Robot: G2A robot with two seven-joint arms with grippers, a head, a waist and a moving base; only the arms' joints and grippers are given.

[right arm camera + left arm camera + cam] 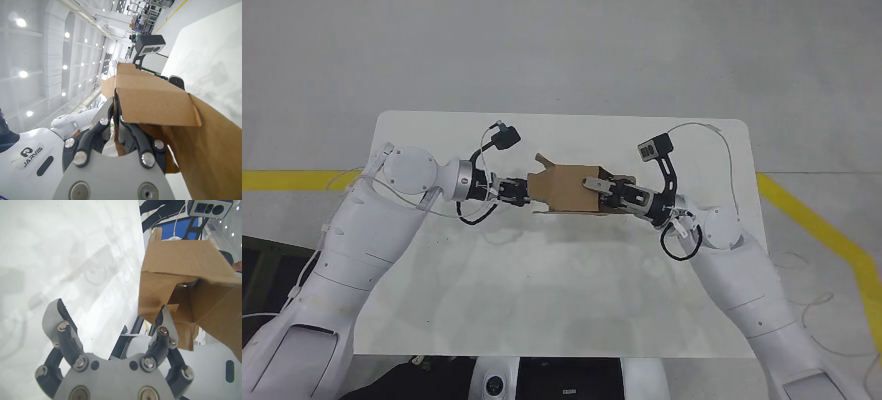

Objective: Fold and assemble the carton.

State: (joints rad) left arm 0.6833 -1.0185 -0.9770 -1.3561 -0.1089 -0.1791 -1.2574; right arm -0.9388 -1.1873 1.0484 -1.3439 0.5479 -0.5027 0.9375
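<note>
Over the white table [562, 300], nearer its far edge, the half-folded carton [564, 187] hung, right jaws clamped on one wall, left jaws spread beside a loose flap [154, 292]; tucking that flap inward probably came next.

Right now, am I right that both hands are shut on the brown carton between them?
Not quite: only the right hand is shut on the carton, pinching one wall. The left wrist view shows the left hand open, with one fingertip at the edge of a flap.
</note>
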